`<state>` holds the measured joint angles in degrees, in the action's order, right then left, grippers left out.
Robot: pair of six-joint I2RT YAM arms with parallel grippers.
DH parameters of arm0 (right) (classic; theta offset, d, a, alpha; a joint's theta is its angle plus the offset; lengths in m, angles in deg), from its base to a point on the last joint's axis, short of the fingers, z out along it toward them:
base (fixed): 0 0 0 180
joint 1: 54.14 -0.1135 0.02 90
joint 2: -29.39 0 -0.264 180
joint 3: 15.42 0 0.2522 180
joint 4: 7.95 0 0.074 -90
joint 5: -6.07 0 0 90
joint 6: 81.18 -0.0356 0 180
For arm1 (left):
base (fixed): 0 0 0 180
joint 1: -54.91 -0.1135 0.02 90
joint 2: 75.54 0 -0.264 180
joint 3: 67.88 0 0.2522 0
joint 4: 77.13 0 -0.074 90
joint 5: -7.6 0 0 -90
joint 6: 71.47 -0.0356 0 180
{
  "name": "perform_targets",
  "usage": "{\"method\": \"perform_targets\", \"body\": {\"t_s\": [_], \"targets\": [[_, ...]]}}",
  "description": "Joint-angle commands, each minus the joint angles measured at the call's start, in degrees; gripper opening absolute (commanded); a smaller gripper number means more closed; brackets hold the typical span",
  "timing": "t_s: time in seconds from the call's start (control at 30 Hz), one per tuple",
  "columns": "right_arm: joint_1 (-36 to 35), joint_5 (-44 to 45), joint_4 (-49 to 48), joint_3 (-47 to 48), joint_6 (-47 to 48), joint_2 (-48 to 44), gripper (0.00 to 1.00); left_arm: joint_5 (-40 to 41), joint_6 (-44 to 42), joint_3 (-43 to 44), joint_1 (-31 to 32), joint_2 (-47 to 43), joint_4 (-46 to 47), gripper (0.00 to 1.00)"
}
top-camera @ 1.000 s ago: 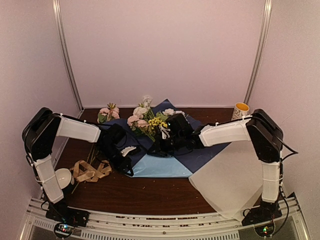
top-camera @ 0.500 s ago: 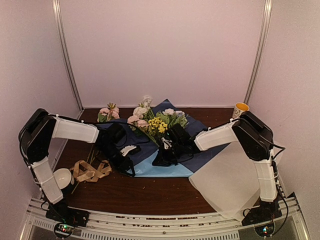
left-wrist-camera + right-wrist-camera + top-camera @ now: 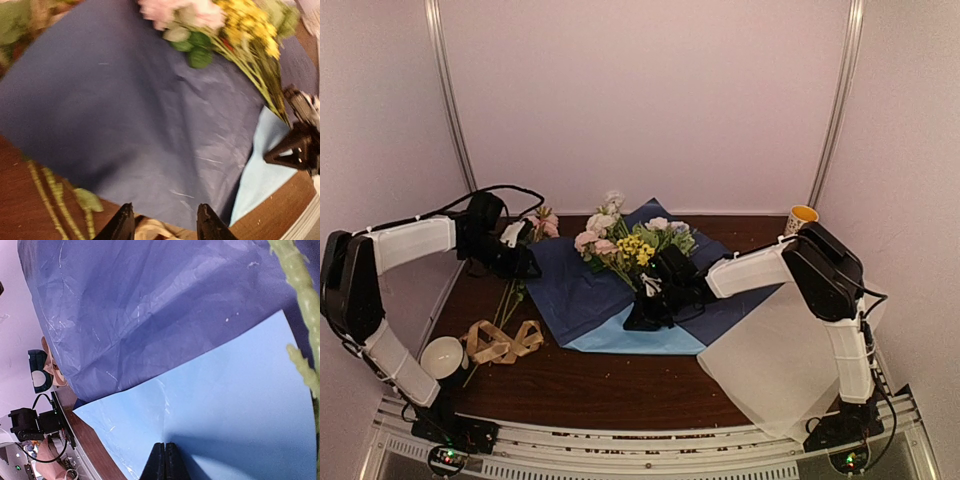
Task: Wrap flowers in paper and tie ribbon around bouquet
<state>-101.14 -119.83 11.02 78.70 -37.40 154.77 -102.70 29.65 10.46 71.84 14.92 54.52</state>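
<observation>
Apparently pins paper [image 3: 582, 292] beside flowers [image 3: 632, 246] with shut, empty right fingers [image 3: 160, 463]. Holds left fingers [image 3: 125, 225] part-open, empty, off paper's left edge.

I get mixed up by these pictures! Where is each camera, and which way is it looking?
Top camera: above and behind the arms, looking down at the table; both arms, left gripper and right gripper show.
Left wrist: on the left arm, looking down at the navy paper and flowers; its open fingers show.
Right wrist: close over the paper; its shut fingers show.
Shared: all three see the paper.
</observation>
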Motion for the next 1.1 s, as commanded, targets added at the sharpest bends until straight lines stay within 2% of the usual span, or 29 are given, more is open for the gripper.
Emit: {"method": "perform_targets", "body": {"t_s": [0.0, 0.1, 0.2, 0.27, 0.37, 0.57, 0.8, 0.93, 1.03, 1.07], "targets": [[-0.02, 1.51, 3.87, 1.29, 1.61, 2.08, 0.0, 3.05, 5.56, -0.87, -8.68, -1.0, 3.48, 0.46], [-0.11, 1.53, 4.17, 1.55, 1.81, 2.28, 0.0, 0.43, 9.92, -0.92, -14.6, 0.41, 9.24, 0.46], [-0.23, 1.62, 4.7, 1.81, 2.32, 2.33, 0.0, -5.34, 12.85, -0.19, -18.1, 3.05, 15.6, 0.5], [-0.28, 1.75, 4.75, 1.75, 2.51, 2.25, 0.0, -8.98, 13.35, 0.97, -18.72, 5.57, 18.1, 0.54], [-0.3, 1.79, 4.74, 1.64, 2.49, 2.16, 0.0, -10.25, 13.49, 1.85, -18.72, 8.15, 19.5, 0.57], [-0.35, 1.8, 4.95, 1.6, 2.7, 2.07, 0.0, -7.47, 12.1, 4.15, -18.71, 12.9, 17.25, 0.54], [-0.37, 1.8, 4.72, 1.36, 2.84, 2.0, 0.0, -11.76, 13.09, 3.45, -18.61, 13.52, 23.62, 0.35], [-0.42, 1.8, 4.74, 1.29, 2.78, 2.01, 0.0, -14.18, 13.4, 2.27, -18.54, 13.48, 26.09, 0.2], [-0.37, 1.8, 4.77, 1.25, 2.8, 1.91, 0.0, -15.27, 13.32, 2.45, -18.54, 13.61, 25.79, 0.0], [-0.33, 1.8, 4.69, 1.21, 2.78, 1.86, 0.0, -15.99, 13.32, 2.52, -18.4, 13.5, 25.77, 0.0]]}}
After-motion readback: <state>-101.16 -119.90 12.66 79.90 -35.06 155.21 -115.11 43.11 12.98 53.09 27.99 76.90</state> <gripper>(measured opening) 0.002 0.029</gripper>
